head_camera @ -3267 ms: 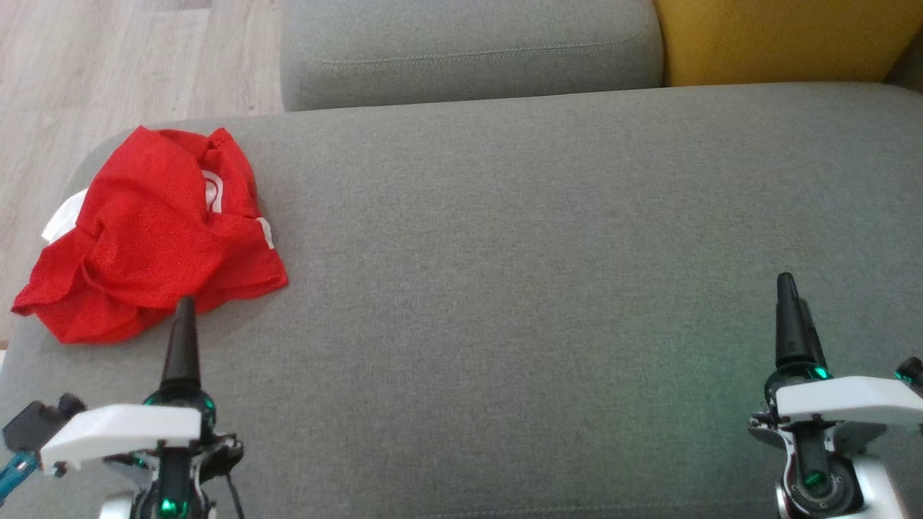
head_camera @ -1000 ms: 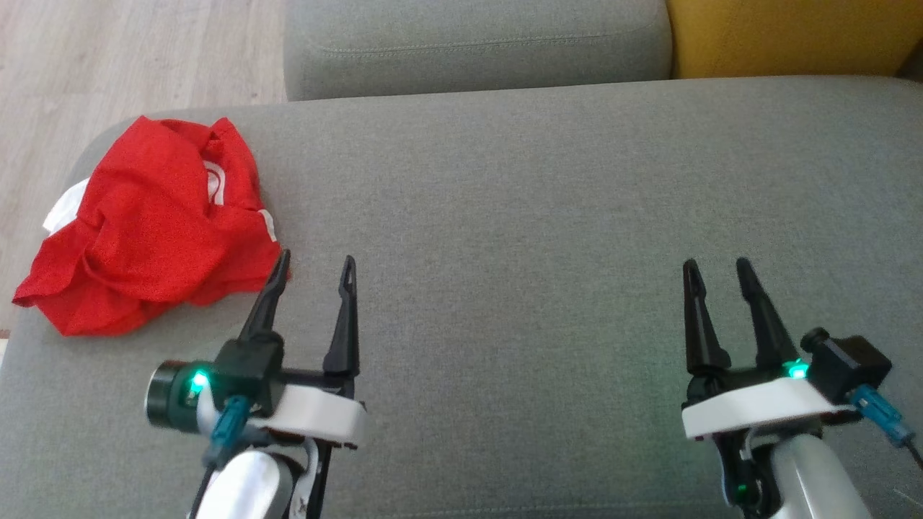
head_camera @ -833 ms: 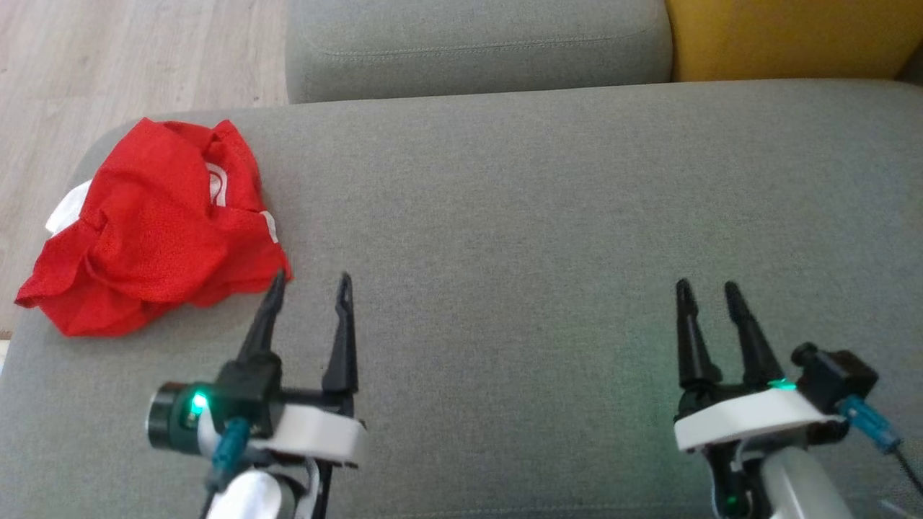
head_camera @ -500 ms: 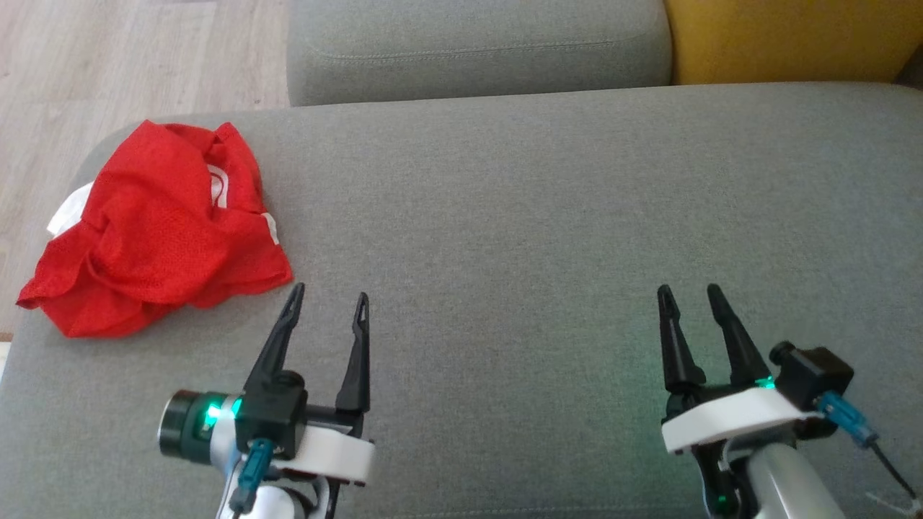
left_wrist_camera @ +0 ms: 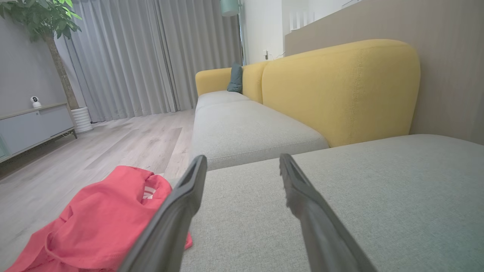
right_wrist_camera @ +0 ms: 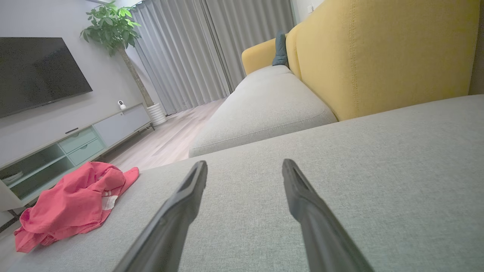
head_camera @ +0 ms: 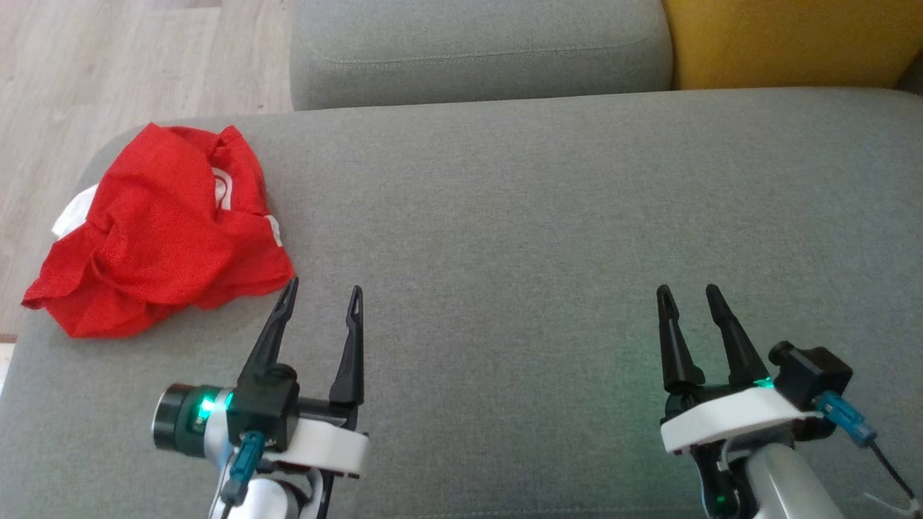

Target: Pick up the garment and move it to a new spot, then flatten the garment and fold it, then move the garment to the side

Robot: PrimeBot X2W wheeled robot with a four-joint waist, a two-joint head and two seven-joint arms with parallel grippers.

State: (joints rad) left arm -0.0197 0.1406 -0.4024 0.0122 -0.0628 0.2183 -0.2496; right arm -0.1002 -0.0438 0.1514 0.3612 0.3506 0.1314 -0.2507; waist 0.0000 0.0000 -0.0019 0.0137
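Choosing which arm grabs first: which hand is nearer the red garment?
Left. The left hand is open just off the near right corner of the red garment; the right hand, also open, sits far to its right across the grey cushion.

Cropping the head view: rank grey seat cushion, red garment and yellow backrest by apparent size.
1. Grey seat cushion, largest.
2. Red garment.
3. Yellow backrest, smallest here, though cut by the frame and farther off, so unsure.

The left gripper (left_wrist_camera: pixel 242 158) hangs over the grey seat cushion (left_wrist_camera: pixel 378 196), its two dark fingers spread with nothing between them. The crumpled red garment (left_wrist_camera: pixel 94 223) lies at the cushion's edge, partly hidden by one finger. A yellow backrest (left_wrist_camera: pixel 340 87) rises beyond.
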